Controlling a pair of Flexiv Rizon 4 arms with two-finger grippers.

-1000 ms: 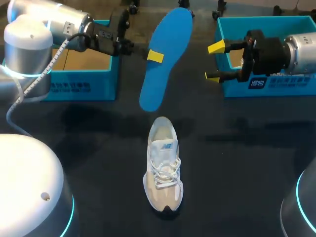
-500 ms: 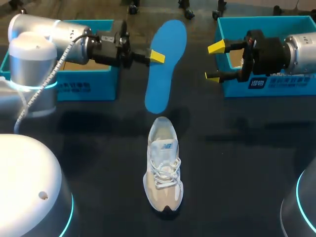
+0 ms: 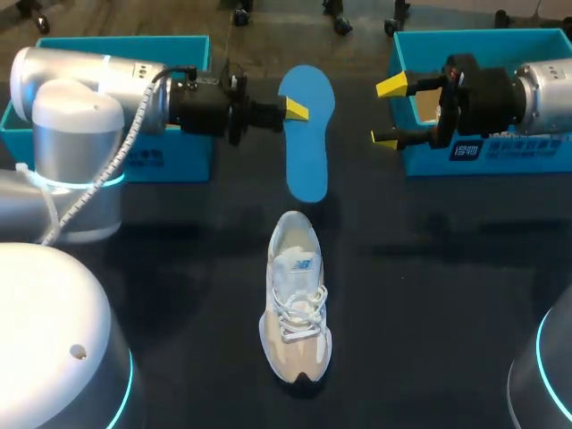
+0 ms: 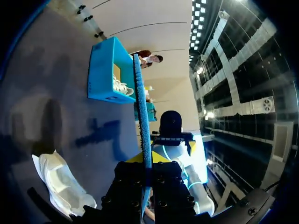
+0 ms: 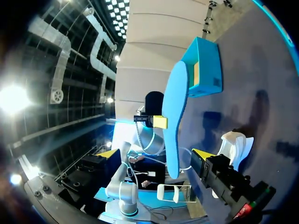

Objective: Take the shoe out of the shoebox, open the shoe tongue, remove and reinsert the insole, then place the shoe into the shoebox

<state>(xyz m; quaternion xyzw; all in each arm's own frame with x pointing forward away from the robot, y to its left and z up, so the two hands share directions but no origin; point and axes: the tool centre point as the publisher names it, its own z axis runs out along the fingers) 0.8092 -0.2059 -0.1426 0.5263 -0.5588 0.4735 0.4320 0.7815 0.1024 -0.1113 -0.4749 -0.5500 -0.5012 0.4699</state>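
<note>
Left tool [image 3: 298,110] clamps blue insole [image 3: 307,147]; right tool [image 3: 387,112] spread wide beside shoebox [image 3: 487,40] holding something white [image 4: 122,87].

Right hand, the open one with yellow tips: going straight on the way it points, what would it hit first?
Probably the blue insole held by the left hand, though depth is unclear.

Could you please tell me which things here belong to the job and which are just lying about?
Job: insole, held by the left gripper; shoe on the table; one blue box as shoebox, left blue box or right blue box, I cannot tell which.
Lying about: the other blue box; the right gripper, open and holding nothing.
</note>
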